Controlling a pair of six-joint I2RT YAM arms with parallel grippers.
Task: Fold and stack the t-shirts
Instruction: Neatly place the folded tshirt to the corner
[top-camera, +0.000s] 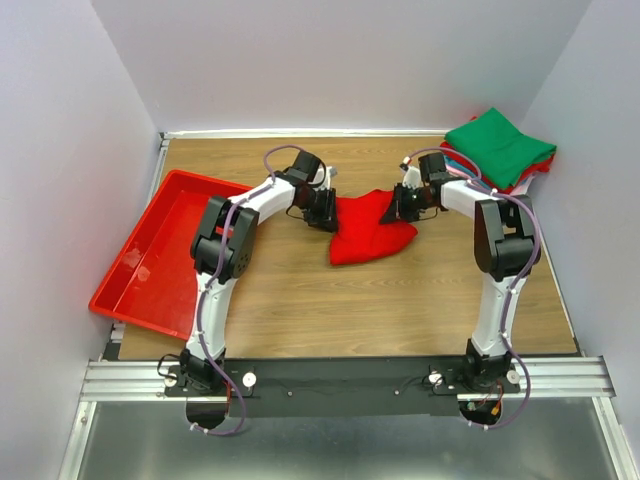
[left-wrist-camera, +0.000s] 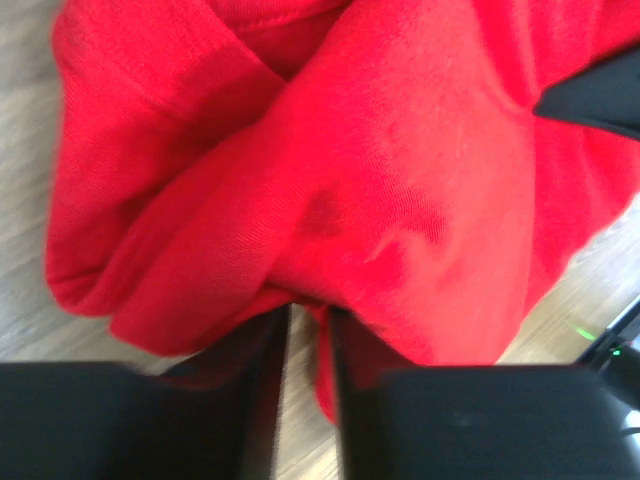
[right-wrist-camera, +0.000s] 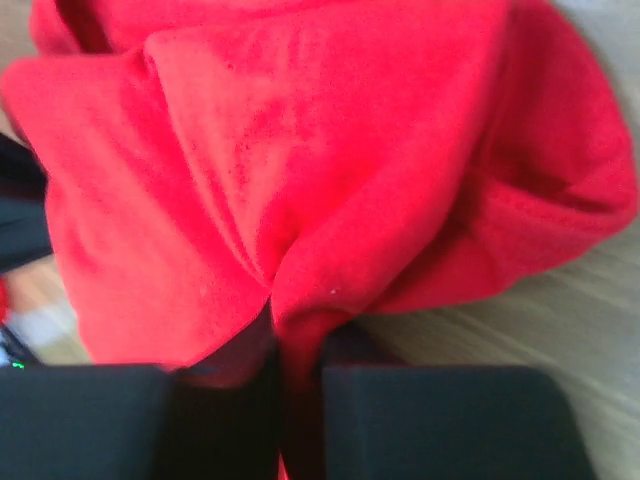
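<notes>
The left tool (top-camera: 322, 210) is at the edge of the bright red t-shirt (top-camera: 368, 238), jaws parted and opening, at the middle of the surface (top-camera: 300, 300). The right tool (top-camera: 392, 208) is clamping the shirt's opposite edge, while folded t-shirts (top-camera: 498, 150), green on top, are sitting stacked in the far right corner.
</notes>
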